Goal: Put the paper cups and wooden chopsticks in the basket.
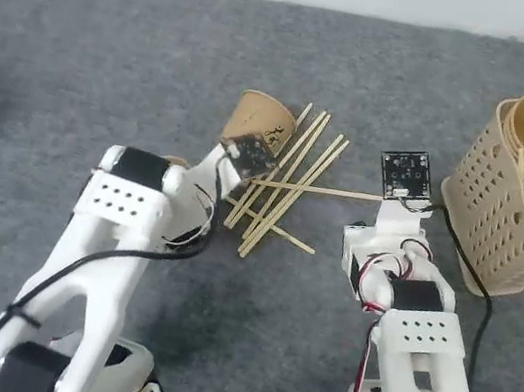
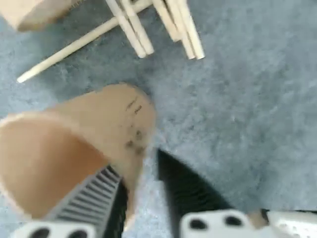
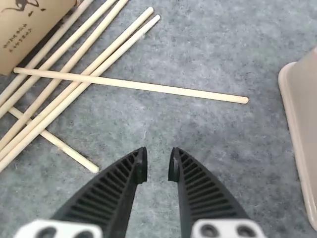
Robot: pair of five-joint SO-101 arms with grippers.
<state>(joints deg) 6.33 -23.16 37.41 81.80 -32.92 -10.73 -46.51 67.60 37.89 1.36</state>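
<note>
The left gripper (image 2: 141,171) is clamped on the wall of a brown paper cup (image 2: 74,144), with one finger inside its mouth and one outside. Just beyond those fingertips, pale wooden chopsticks (image 1: 285,180) lie in a loose pile. The right gripper (image 3: 157,166) has narrowly parted, empty fingers, and a beige perforated plastic basket (image 1: 503,213) stands off to their side

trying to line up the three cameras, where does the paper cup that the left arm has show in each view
High view: paper cup mostly hidden under the left gripper, left of the chopstick pile.
Left wrist view: close up, its wall pinched in the left hand, pile beyond.
Right wrist view: not in view; the printed cup past the pile is another one.
Shared landmark: the chopstick pile.
</note>
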